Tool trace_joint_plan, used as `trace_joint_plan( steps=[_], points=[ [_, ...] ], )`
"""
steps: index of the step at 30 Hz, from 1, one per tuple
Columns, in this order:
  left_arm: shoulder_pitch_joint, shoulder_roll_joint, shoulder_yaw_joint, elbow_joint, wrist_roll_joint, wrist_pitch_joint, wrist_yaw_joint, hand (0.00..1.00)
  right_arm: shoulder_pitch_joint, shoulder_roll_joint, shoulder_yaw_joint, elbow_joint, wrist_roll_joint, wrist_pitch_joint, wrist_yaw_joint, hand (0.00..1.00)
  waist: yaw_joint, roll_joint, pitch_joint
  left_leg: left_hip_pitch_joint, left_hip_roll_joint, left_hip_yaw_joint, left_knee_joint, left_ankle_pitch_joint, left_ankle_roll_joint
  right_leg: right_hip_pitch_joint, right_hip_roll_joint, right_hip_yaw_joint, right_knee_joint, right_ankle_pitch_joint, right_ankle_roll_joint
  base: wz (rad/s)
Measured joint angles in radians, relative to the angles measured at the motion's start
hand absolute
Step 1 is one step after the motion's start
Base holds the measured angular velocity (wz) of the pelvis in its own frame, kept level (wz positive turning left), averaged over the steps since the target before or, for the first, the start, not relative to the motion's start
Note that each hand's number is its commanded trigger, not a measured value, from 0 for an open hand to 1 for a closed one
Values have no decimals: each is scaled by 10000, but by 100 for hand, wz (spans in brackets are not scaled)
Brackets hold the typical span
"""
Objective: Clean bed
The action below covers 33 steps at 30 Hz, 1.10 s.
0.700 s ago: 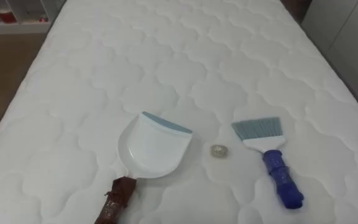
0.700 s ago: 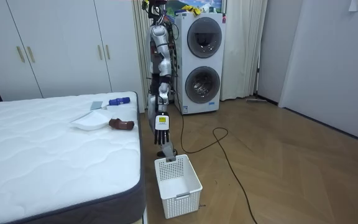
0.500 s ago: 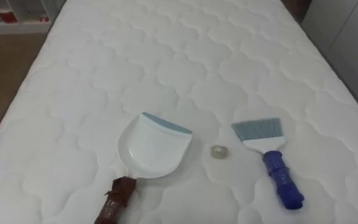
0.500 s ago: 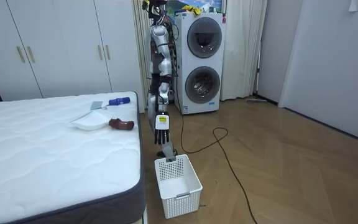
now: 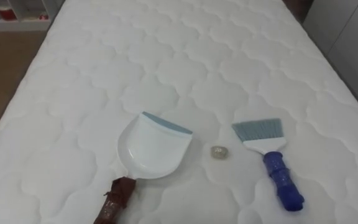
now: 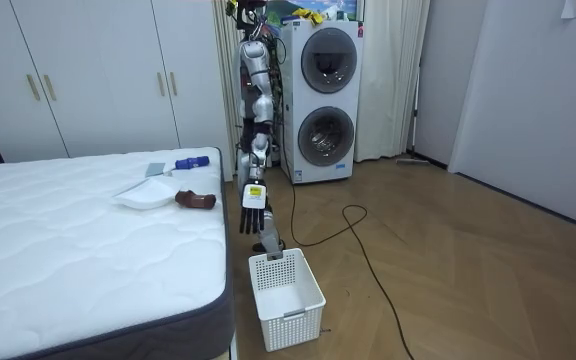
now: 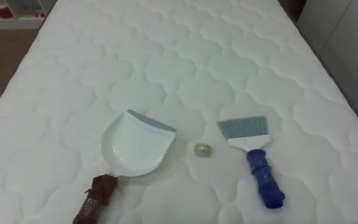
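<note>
The bed [image 5: 166,62] carries a bare white quilted mattress, and three things lie in a row across its near end. On the left is a white dustpan [image 5: 151,148] with a pale blue lip pointing far and right, its brown handle [image 5: 118,196] running back toward the near edge. Just right of the pan's mouth, apart from it, sits a small crumpled scrap of litter [image 5: 219,151]. Right of that lies a hand brush [image 5: 260,132], grey-blue bristles toward the far side and its blue grip [image 5: 283,180] toward the near side, touching neither scrap nor pan. In the room view the robot stands upright at this end of the bed, in front of a stacked washer and dryer [image 6: 323,90], with a white slatted basket [image 6: 293,305] on the floor close by. Its left hand [image 6: 253,205] hangs at its side beside the mattress corner, fingers straight and relaxed, holding nothing.
</note>
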Motion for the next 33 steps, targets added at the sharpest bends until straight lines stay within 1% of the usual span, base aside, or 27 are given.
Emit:
trace_joint_plan(
  steps=[1, 2, 3, 4, 5, 7, 11, 13, 14, 15, 17, 19, 20, 21, 23, 24, 26, 30, 33],
  points=[
    [13, 4, 49, 0, -244, -57, 147, 0, 24, -1, -1, -1, -12, -6, -9, 0, 14, -17, -2, 33, -1, 5, -5, 0, 0, 16, -2, 18, 1, 0, 0, -4],
    [75, 9, 169, -2, -542, -114, 327, 0, 32, -4, 1, -3, -14, -5, -55, 0, 42, 7, 27, 99, -2, 25, -56, 0, 0, 48, 1, 37, 3, -1, 1, -6],
    [114, 20, 288, -33, -737, -160, 589, 0, 34, -8, 4, -13, -27, -7, -78, 0, 43, 2, 34, 142, -2, 29, -123, 1, -1, 76, 9, 44, -3, -1, 1, -5],
    [114, 25, 366, -97, -790, -191, 719, 0, 38, -8, 6, -18, -35, -13, -84, 0, 40, -7, 37, 151, -2, 23, -126, 1, 0, 91, 10, 38, -10, -2, 2, 0],
    [171, 53, 413, -207, -868, -285, 1018, 0, 45, -11, 13, -18, -76, -18, -133, 0, 45, -24, 33, 159, -2, 7, -135, 1, 0, 105, 13, 27, -11, -2, 2, 5],
    [329, 75, 416, -588, -867, -362, 1548, 0, 13, -16, 13, -11, -85, -42, -185, 0, 44, -14, 30, 150, -2, -8, -135, 1, 0, 112, 13, 11, -20, -1, 2, 4],
    [370, 100, 418, -1023, -862, -615, 2157, 0, -12, -28, 26, 1, -121, -120, -184, 0, 59, 56, 15, 142, -12, -140, -127, 1, -1, 149, 10, -82, -16, -1, 2, 8],
    [412, 101, 480, -1785, -815, -606, 2381, 0, -13, -58, 52, -13, -302, -123, -151, 0, 154, 66, 33, 113, -19, -183, -127, 4, -5, 129, 12, -88, -17, -2, 1, 8],
    [399, 101, 560, -2375, -758, -665, 2593, 0, 2, -82, 52, -13, -373, -131, -145, 0, 198, 63, 36, 70, -24, -232, -120, 9, -10, 107, 9, -119, -8, -2, 1, 9],
    [349, 119, 619, -2829, -756, -826, 2858, 0, -8, -96, 52, -17, -378, -159, -145, 0, 237, 66, 33, 21, -24, -244, -119, 13, -14, 69, 7, -154, -7, -3, 1, 7],
    [181, 141, 640, -3126, -700, -1096, 3256, 0, -9, -104, 52, -50, -417, -259, -143, 0, 267, 92, 32, -15, -29, -250, -136, 29, -14, 41, 1, -183, -12, -3, 2, 2],
    [178, 105, 607, -3643, -439, -1125, 3514, 0, 4, -95, 64, -44, -521, -340, -116, 0, 218, 131, 24, -15, -31, -327, -116, 30, -14, 66, 0, -255, -13, -5, 3, 11],
    [273, 98, 422, -4312, -246, -1130, 3670, 0, 20, -100, 82, -31, -555, -340, -92, 0, 181, 95, 23, -12, -41, -389, -90, 43, -14, 75, -3, -260, -13, -5, 3, 14],
    [279, 100, 221, -4815, 72, -1180, 3834, 0, 29, -120, 84, -32, -593, -346, -51, 0, 175, 88, 39, -8, -43, -392, -104, 52, -12, 81, -7, -259, -19, -5, 3, 11],
    [260, 103, -73, -5189, 454, -1285, 3943, 0, 0, -142, 160, -77, -590, -431, -41, 0, 211, 60, 33, 6, -47, -390, -121, 53, -12, 97, -9, -256, -32, -5, 3, 2],
    [254, 102, -248, -5402, 666, -1320, 3942, 0, -4, -142, 289, -159, -588, -474, -22, 0, 210, 44, 42, 4, -59, -397, -126, 53, -12, 100, -10, -267, -55, -5, 3, 0],
    [246, 100, -517, -5682, 850, -1344, 3940, 0, -10, -137, 373, -227, -582, -475, 46, 0, 209, -17, 46, -24, -135, -404, -127, 53, -12, 136, -15, -273, -188, -5, 3, 0],
    [104, 90, -1023, -5757, 919, -1373, 3846, 0, -20, -140, 529, -233, -512, -476, 92, 0, 190, -68, 43, -31, -138, -420, -121, 53, -12, 141, -12, -275, -198, -4, 3, 0],
    [-72, 93, -1400, -5960, 898, -1374, 3597, 0, -38, -95, 779, -229, -244, -477, 188, 0, 100, -74, 45, -37, -150, -515, -84, 53, -11, 194, -21, -280, -201, -4, 3, 8]
  ],
)
